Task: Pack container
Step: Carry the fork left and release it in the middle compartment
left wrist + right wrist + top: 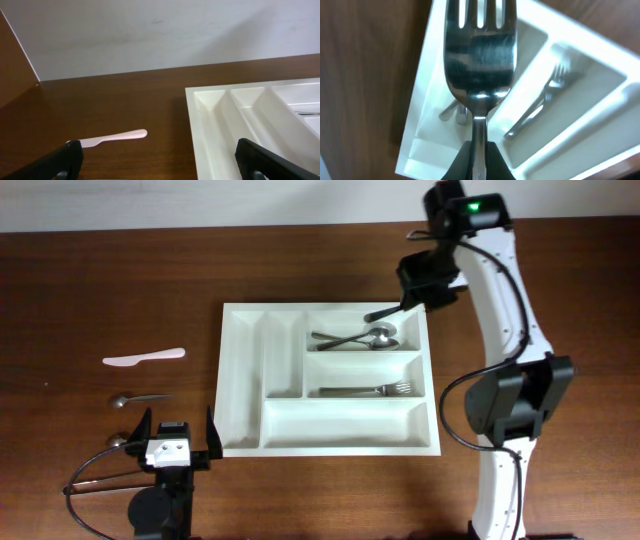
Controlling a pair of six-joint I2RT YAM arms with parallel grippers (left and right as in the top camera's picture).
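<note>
Container point(243, 380): glossy white plastic, raised rim. Right gripper point(479, 152) pinches shiny steel fork point(480, 55) over container corner. Left gripper point(177, 418) spread wide, empty; wood-grain counter point(100, 280) ahead.

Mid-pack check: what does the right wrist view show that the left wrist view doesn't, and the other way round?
Right wrist only: the right gripper shut on the handle of a metal fork, and a second fork lying in a compartment below it. Left wrist only: the left gripper, open, and a pale plastic knife lying on the table, apart from the container. Both: the white container.
</note>
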